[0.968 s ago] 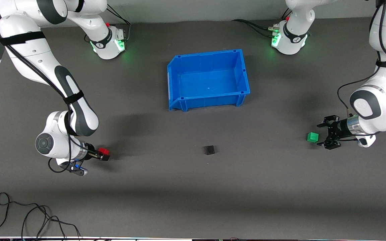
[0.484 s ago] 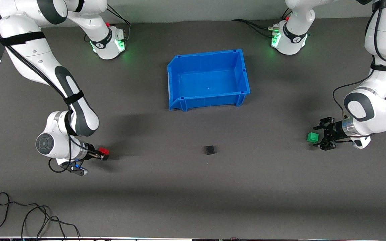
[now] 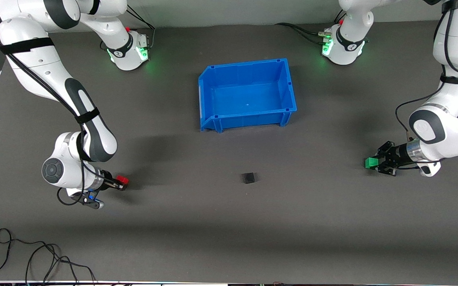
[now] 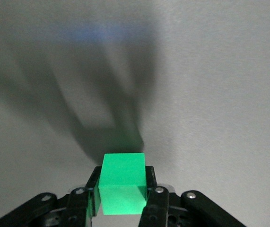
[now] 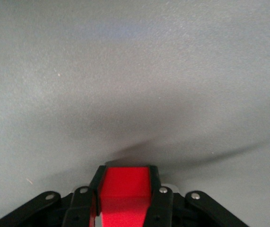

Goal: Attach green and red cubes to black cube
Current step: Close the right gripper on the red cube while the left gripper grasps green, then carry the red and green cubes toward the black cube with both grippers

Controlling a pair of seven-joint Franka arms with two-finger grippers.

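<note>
The black cube point(image 3: 248, 178) sits on the grey mat, nearer the front camera than the blue bin. My left gripper point(image 3: 373, 163) is shut on the green cube point(image 3: 370, 162) at the left arm's end of the table; in the left wrist view the green cube point(image 4: 122, 182) sits tight between the fingers. My right gripper point(image 3: 121, 182) is shut on the red cube point(image 3: 123, 180) at the right arm's end; the right wrist view shows the red cube point(image 5: 124, 189) clamped between the fingers, low over the mat.
A blue bin point(image 3: 290, 85) stands empty in the middle of the table, toward the robot bases. Loose black cables point(image 3: 34, 256) lie at the mat's front corner by the right arm's end.
My left gripper moved up to the green cube and closed its fingers on it. The right gripper with the red cube has hardly moved.
</note>
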